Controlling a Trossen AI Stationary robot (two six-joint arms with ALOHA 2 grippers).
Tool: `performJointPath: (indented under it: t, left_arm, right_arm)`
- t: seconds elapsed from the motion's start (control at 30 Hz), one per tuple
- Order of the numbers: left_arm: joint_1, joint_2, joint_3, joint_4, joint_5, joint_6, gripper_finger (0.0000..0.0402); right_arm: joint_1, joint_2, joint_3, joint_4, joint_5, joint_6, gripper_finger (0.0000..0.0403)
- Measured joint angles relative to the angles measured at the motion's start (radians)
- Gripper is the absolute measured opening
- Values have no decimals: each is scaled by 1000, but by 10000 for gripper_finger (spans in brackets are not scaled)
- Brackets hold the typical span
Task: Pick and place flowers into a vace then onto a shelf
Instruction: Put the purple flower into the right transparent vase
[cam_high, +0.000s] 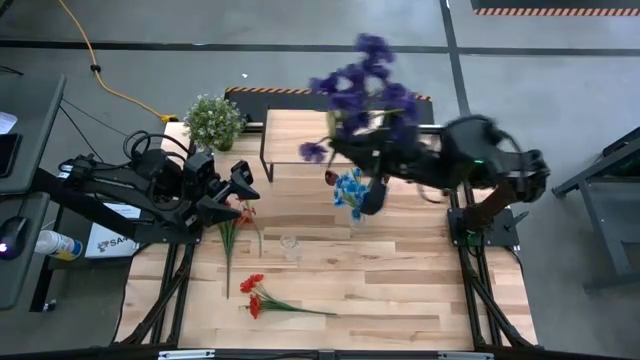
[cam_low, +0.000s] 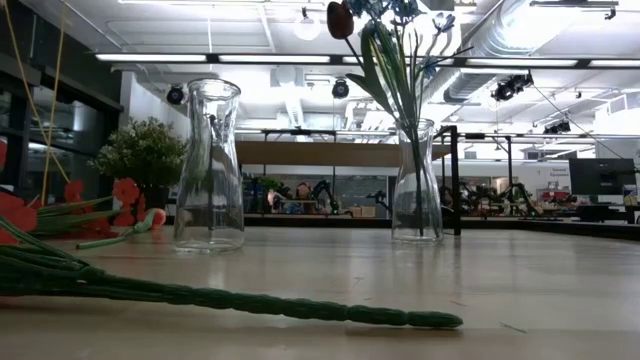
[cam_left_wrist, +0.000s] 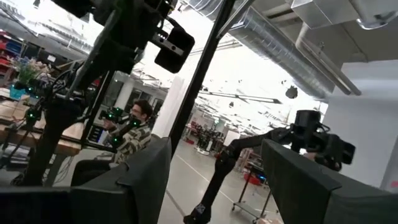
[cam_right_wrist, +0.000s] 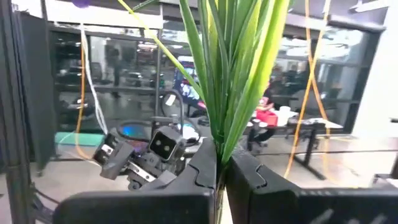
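The right gripper (cam_right_wrist: 221, 165) is clamped tight on a purple spray (cam_high: 365, 85), its fingers pinched together round the green leaves and stems (cam_right_wrist: 233, 68); seen from above it hangs just right of the tabletop's midline, the blooms spreading above the shelf (cam_high: 300, 135) at the far edge. Just below it stands a glass vase (cam_low: 417, 185) already holding a blue spray (cam_high: 350, 188) and a small dark red bud (cam_high: 331, 177).

The left gripper (cam_high: 243, 186) sits over the left half of the tabletop with its fingers (cam_left_wrist: 146, 171) spread apart and nothing between them, pointing up into the room. An orange tulip (cam_high: 244, 211) lies on the wood just beside it, its stem running toward the near edge. A second vase (cam_low: 211, 165), empty, stands near the table's centre. One red bunch lies close to the near edge, stems trailing rightward. A bushy potted plant (cam_high: 213, 120) sits at the far left corner.

Off the left edge is a white box (cam_high: 108, 238) printed with letters starting "SA", the rest hidden. A person (cam_left_wrist: 134, 134) sits in the room beyond
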Motion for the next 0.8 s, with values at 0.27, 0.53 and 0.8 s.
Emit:
performJointPath:
  t: [0.27,0.53,0.8]
  left_arm:
    - [0,0,0,-5,0,1,284]
    - [0,0,0,-13,-1,2,281]
    - [0,0,0,-35,-1,3,283]
  right_arm:
    - [127,-73,0,-11,219,-132,3]
    - [227,-126,0,-108,418,-146,3]
    - [305,-192,0,-351,580,53,3]
